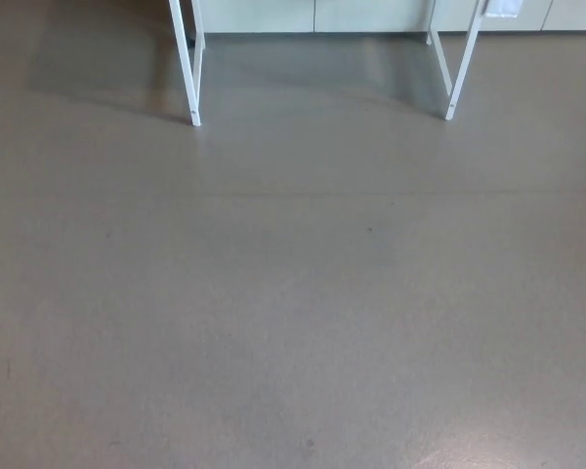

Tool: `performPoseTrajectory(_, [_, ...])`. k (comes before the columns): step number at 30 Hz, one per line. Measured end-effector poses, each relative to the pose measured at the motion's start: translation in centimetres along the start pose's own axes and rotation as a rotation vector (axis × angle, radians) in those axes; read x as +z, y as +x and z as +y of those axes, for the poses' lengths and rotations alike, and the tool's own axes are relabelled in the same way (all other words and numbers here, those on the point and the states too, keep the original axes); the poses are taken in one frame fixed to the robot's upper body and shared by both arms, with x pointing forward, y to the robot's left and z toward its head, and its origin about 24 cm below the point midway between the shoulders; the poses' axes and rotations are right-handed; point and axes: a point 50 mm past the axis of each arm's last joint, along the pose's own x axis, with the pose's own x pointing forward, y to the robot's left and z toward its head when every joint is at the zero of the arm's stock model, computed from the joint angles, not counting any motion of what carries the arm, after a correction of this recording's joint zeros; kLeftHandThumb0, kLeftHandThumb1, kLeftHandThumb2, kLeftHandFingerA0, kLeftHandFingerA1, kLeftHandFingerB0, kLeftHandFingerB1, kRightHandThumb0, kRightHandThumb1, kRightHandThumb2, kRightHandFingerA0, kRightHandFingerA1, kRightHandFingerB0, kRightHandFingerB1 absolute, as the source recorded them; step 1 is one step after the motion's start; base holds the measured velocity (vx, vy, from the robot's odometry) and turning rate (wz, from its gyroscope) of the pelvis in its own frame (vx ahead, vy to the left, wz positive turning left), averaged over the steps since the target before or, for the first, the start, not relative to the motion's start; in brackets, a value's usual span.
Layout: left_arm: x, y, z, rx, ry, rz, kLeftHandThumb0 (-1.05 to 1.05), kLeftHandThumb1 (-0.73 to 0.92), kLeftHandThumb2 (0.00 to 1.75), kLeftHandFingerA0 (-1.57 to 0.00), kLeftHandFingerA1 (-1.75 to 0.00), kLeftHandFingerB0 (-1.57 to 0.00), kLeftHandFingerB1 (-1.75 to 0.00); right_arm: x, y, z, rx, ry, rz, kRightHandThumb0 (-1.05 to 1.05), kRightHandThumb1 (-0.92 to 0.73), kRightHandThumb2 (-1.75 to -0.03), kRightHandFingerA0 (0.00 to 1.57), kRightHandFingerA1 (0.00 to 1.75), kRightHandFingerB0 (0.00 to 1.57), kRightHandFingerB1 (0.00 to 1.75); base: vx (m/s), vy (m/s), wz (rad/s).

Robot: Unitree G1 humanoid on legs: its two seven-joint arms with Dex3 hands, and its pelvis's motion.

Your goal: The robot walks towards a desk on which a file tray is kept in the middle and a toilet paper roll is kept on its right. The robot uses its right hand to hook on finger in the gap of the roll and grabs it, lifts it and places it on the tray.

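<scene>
Camera is pointing down at grey floor (293,293). Left leg (188,73) and right leg (459,73) of a white frame are showing at top. Left hand and right hand are sitting out of frame, so can't tell their grip. Roll and tray aren't showing either.

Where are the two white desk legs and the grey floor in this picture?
left desk leg (185,68): head view, midway up the white slanted bar at upper left.
right desk leg (463,68): head view, midway up the white slanted bar at upper right.
floor (293,293): head view, bare grey middle.
</scene>
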Motion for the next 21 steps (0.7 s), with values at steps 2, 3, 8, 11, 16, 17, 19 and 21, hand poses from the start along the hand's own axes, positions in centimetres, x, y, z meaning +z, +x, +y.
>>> performPoseTrajectory(2, [0.1,0.0,0.2,0.005,-0.015,0.0,-0.53,0.87,0.68,-0.19,-0.46,-0.08,-0.19,0.2,-0.1,-0.3,0.001,0.038,0.002,-0.21,-0.49,-0.66,0.04,0.3,0.06,0.18,0.0,0.0,0.0])
performPoseTrajectory(3, [0.1,-0.1,0.3,0.007,-0.026,0.001,-0.53,0.87,0.68,-0.19,-0.46,-0.08,-0.19,0.3,-0.2,-0.5,0.004,0.057,0.007,-0.21,-0.49,-0.66,0.04,0.3,0.06,0.18,0.0,0.0,0.0])
performPoseTrajectory(8, [0.2,-0.6,1.1,0.006,-0.059,0.002,-0.69,0.88,0.69,-0.16,-0.51,-0.06,-0.21,1.1,-0.2,-1.3,0.035,0.041,0.046,-0.4,-0.44,-0.68,0.0,0.26,0.05,0.24,0.02,0.009,-0.03])
performPoseTrajectory(11, [0.6,-1.0,1.5,0.004,-0.079,-0.017,-0.82,0.77,1.08,-0.06,-0.42,-0.06,-0.18,1.0,-0.2,-1.2,0.058,0.022,0.078,-0.39,-0.45,-0.69,0.0,0.24,0.05,0.23,-0.16,-0.03,0.02])
performPoseTrajectory(16, [-0.8,-1.6,1.5,-0.049,-0.106,0.044,-0.82,0.8,1.1,-0.06,-0.32,-0.05,-0.15,0.8,-0.4,-1.7,0.079,0.002,0.132,-0.42,-0.47,-0.7,0.0,0.23,0.05,0.23,0.0,0.02,-0.05])
performPoseTrajectory(17, [-0.9,-1.7,1.5,-0.057,-0.113,0.053,-0.81,0.8,1.1,-0.06,-0.38,-0.05,-0.15,0.7,-0.5,-1.7,0.083,-0.001,0.144,-0.39,-0.46,-0.7,0.0,0.18,0.03,0.18,0.1,0.125,-0.05])
performPoseTrajectory(19, [-1.0,-1.7,1.5,-0.068,-0.122,0.066,-0.81,0.81,1.11,-0.05,-0.44,-0.04,-0.14,0.4,-0.5,-1.9,0.093,0.011,0.163,-0.4,-0.46,-0.71,0.0,0.19,0.03,0.17,0.14,0.174,-0.07])
performPoseTrajectory(21, [-1.2,-1.7,1.3,-0.079,-0.126,0.084,-0.83,0.82,1.11,-0.06,-0.32,-0.05,-0.12,0.2,-0.6,-1.9,0.104,0.027,0.173,-0.38,-0.45,-0.71,0.0,0.25,0.02,0.19,0.16,0.3,-0.1])
